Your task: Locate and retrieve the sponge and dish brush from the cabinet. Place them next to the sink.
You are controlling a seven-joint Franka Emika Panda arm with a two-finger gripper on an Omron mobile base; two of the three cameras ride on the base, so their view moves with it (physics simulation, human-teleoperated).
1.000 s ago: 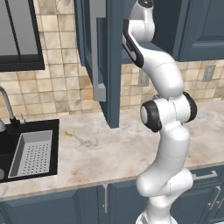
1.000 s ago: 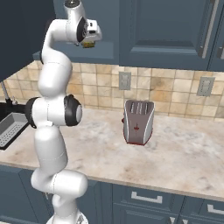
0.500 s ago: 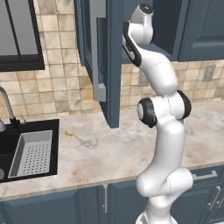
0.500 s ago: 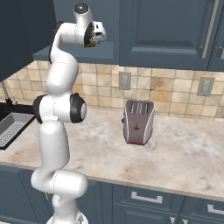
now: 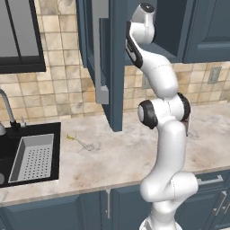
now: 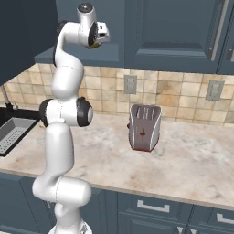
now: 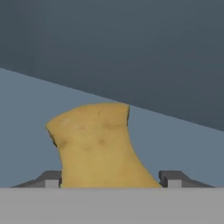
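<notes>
Inside the cabinet (image 5: 112, 67), the gripper (image 7: 111, 179) straddles the sponge (image 7: 98, 146), grip uncertain; next, clamp firmly and lift it out toward the sink (image 5: 27, 155)

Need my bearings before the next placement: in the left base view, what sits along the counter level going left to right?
Curved chrome tap → sink with its grey perforated tray → dish brush lying on the counter → open cabinet door → the arm's dark elbow joint.
</notes>
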